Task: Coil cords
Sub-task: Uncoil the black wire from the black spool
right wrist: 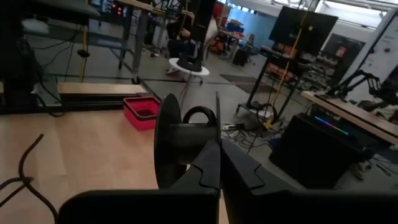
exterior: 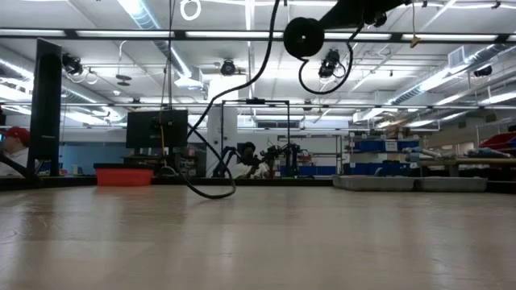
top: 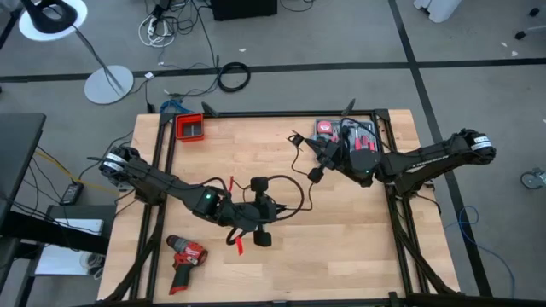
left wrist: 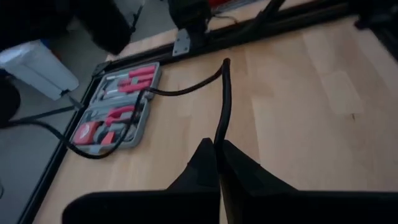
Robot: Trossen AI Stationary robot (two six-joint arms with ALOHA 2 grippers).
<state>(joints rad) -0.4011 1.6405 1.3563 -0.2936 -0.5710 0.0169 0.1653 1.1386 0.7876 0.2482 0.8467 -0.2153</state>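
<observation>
A thin black cord [top: 299,189] loops in the air between my two grippers over the middle of the wooden table [top: 341,247]. My left gripper [top: 271,207] is shut on it. In the left wrist view the cord [left wrist: 225,93] runs away from the fingertips, kinks, and trails across the tool case [left wrist: 115,115]. My right gripper [top: 317,162] is shut a little farther right and back, with a small dark spool-like shape at its fingertips. In the low view a strand [exterior: 211,105] hangs down to the far part of the table. My left gripper pinches the cord between its two fingers at a point along its length [left wrist: 218,138]. The fingers slant downward toward the table's far right and lie along the cord. The cord leaves the fingertips clear of the table. My right gripper [right wrist: 219,152] points level with something thin and dark rising from between its shut fingertips. Which part of the cord or the spool-like shape this is, I cannot tell.
A grey case of red tools [top: 350,136] lies at the back right. A red bin [top: 190,128] stands at the back left and a red drill [top: 186,256] at the front left. A thicker cable ring [top: 235,77] and a lamp base [top: 108,85] are on the floor beyond the table.
</observation>
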